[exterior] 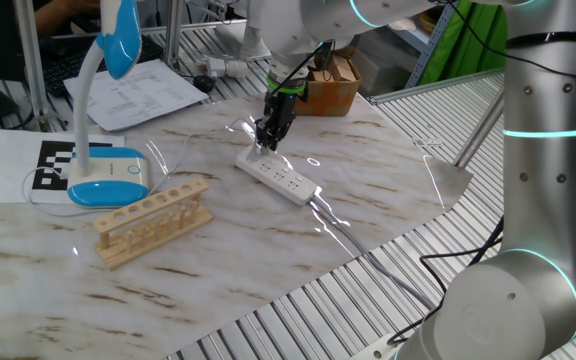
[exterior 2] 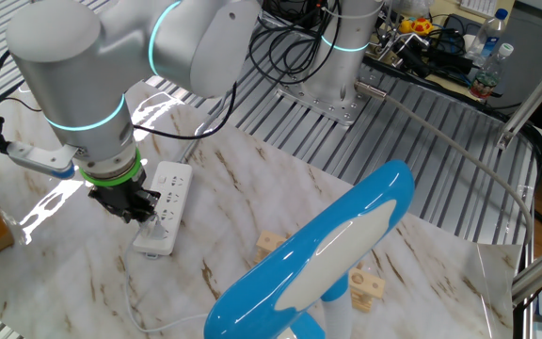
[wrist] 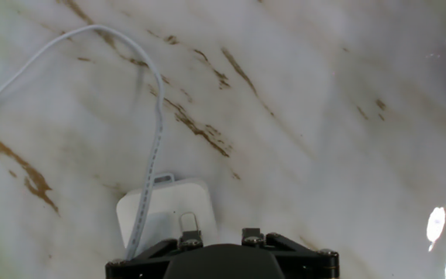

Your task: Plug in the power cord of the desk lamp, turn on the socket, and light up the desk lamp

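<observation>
The gripper (exterior: pixel 268 139) points straight down at the far end of the socket (exterior: pixel 280 178), a long white power strip lying flat on the marble-patterned table (exterior: pixel 368 190). Its black fingertips sit right at the strip's end outlet in both fixed views, but whether the jaws are apart or clamped on anything cannot be told: the fingers hide the spot, and of the gripper the hand view shows only the black underside.

In the hand view, the end of the strip lies directly below the jaws, and the power cord (wrist: pixel 155 116), thin and white, runs from under them across the table and curves away.

The desk lamp (exterior: pixel 106 180) stands well away from the jaws, its blue-rimmed base beside a wooden rack (exterior: pixel 153 221). The strip's thick cable (exterior: pixel 343 232) trails off its other end.
</observation>
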`<state>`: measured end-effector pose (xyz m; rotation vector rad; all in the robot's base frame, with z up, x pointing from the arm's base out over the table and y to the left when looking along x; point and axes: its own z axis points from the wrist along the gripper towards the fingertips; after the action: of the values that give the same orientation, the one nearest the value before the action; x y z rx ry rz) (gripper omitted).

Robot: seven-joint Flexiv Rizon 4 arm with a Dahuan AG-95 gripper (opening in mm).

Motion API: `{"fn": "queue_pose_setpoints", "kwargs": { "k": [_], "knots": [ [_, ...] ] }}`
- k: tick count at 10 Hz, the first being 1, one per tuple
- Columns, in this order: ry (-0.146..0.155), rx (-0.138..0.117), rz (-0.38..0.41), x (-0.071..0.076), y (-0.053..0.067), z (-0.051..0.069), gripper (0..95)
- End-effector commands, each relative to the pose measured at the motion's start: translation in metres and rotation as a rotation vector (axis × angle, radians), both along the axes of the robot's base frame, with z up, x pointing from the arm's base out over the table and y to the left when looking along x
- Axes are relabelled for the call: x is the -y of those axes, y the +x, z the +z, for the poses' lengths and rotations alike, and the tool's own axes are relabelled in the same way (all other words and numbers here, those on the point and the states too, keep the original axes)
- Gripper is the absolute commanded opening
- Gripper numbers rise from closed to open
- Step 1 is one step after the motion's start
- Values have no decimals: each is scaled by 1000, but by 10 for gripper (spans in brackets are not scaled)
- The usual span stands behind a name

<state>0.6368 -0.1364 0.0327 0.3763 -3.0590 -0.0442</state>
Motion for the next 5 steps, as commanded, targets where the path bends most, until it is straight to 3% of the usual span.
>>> {"fn": "queue_pose_setpoints", "kwargs": {
  "k": [1, 5],
  "knots": [
    [1, 0, 0, -1, 1, 0, 190],
    [5, 1, 0, -2, 2, -1, 190]
  ]
}}
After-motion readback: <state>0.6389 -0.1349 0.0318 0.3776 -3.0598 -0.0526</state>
